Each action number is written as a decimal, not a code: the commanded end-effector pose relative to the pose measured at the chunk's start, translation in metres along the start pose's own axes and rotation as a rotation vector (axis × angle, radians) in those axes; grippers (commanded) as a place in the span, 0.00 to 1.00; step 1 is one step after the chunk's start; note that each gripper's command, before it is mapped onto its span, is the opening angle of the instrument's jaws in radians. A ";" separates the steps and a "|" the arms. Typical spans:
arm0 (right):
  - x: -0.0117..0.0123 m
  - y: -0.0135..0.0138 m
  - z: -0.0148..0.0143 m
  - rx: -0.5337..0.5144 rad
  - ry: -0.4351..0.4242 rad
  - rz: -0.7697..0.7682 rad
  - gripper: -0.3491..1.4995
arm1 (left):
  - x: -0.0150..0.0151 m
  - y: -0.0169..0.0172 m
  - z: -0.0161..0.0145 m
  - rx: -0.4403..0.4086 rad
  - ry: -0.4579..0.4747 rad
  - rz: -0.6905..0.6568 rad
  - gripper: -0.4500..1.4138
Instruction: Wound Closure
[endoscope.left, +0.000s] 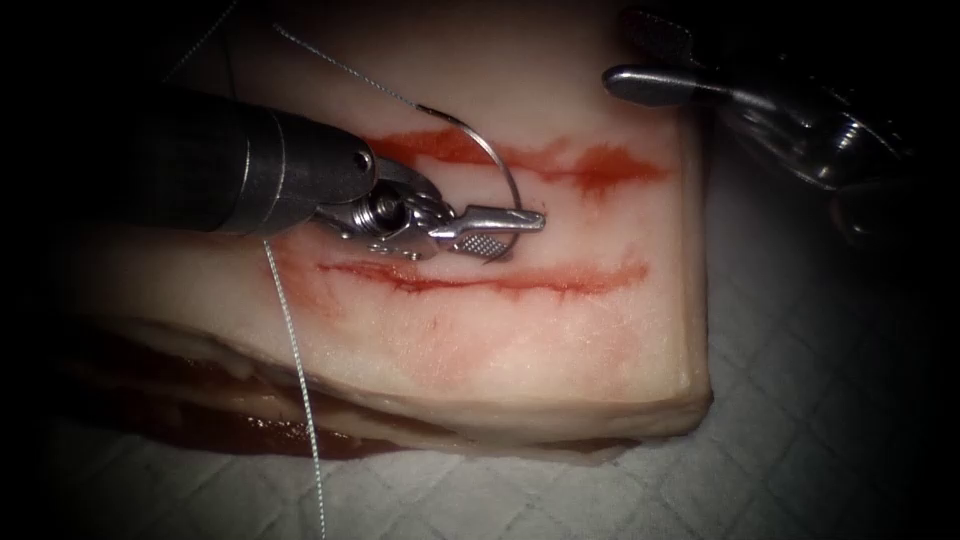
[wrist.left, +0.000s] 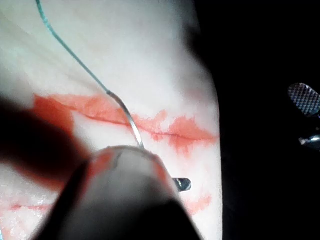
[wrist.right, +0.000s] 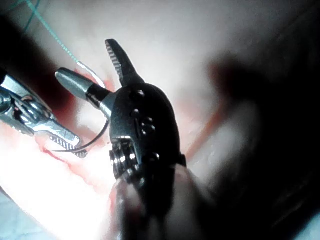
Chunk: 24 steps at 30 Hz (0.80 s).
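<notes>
Needle (endoscope.left: 492, 160) sits in my left tool (endoscope.left: 497, 228), jaws open around it near its pointed end, curve arching over the upper cut (endoscope.left: 560, 160), thread (endoscope.left: 292, 350) trailing. Not in tissue (endoscope.left: 560, 330) afaict. Right tool (wrist.right: 97, 70) gapes wide, holds nothing, parked clear at the tissue's right edge, prob. for room.

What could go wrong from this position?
1. The left end effector is open around the needle near its pointed end, above the tissue; a weak grip might let it swivel.
2. The thread runs under the left shaft and may snag.
3. The right end effector is open, holding nothing.
</notes>
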 end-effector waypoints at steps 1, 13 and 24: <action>0.0003 -0.0001 0.0009 -0.002 -0.003 -0.001 0.87 | -0.0004 0.0001 0.0007 0.000 0.007 0.005 0.25; 0.0003 0.0001 0.0011 -0.004 -0.003 -0.001 0.87 | -0.0016 0.0009 -0.0011 -0.006 -0.053 0.116 0.00; -0.0001 0.0031 0.0024 0.187 0.176 0.018 0.71 | 0.0026 0.0013 -0.0013 -0.261 -0.170 0.419 0.00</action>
